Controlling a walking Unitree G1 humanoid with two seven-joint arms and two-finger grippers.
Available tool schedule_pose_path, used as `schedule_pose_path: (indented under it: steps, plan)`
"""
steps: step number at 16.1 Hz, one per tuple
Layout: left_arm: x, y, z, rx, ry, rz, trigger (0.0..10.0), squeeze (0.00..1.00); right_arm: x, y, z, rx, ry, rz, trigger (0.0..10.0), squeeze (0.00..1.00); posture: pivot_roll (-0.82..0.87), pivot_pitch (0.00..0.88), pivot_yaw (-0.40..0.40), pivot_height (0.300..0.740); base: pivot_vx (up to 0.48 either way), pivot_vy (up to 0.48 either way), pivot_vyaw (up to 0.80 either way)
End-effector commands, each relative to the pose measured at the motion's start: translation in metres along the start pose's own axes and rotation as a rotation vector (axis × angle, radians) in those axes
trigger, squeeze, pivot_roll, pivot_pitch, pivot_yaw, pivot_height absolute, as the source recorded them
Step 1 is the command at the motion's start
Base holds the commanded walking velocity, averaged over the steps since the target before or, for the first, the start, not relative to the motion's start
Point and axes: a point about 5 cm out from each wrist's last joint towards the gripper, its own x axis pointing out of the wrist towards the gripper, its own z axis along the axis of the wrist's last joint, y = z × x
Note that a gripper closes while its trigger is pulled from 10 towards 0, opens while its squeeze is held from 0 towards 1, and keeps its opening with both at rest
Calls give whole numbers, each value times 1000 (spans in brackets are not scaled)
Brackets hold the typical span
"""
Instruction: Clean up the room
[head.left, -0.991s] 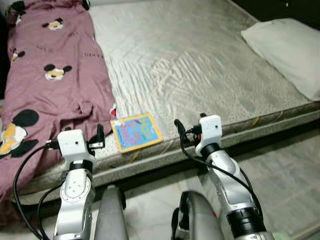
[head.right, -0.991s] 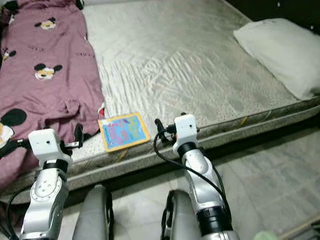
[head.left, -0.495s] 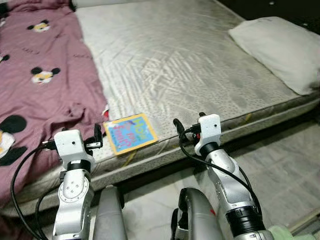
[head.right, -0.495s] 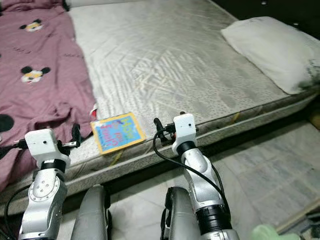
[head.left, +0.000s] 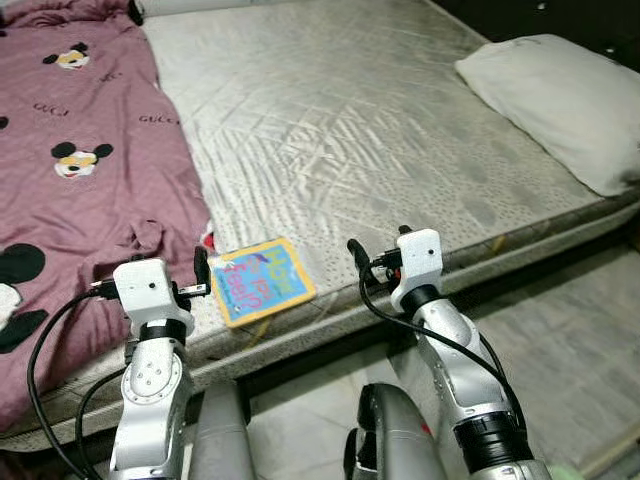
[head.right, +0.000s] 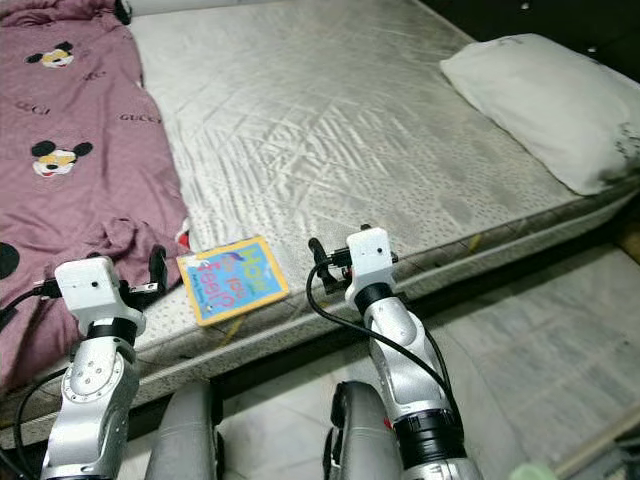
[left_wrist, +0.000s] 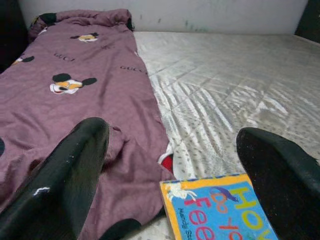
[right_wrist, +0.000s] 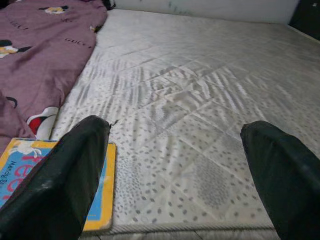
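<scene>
Lying between both spread-open grippers: book (head.left: 260, 282), long axis toward 2 o'clock, left gripper (head.left: 201, 272) nearer than right gripper (head.left: 356, 252).

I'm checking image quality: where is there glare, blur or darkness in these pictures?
Eye views: sharp, soft sheen on the mattress, far corner beyond the pillow dark. Wrist views: the near black fingers blurred, the book behind them readable.
</scene>
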Motion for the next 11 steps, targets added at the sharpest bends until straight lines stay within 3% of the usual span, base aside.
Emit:
schedule_pose_path:
  steps: [1,5,11]
  plan:
    - [0,2,2,4,-7,-2,10000,0,2,1,1,-8,1,11,10000,0,-18,126,-43,626,322,0,800]
    - [0,2,2,2,0,-3,10000,0,2,2,0,-6,4,9,10000,0,-20,132,-42,626,293,0,800]
    - [0,1,0,-4,12,3,10000,0,2,0,0,11,9,-2,10000,0,-21,135,-41,626,214,0,0]
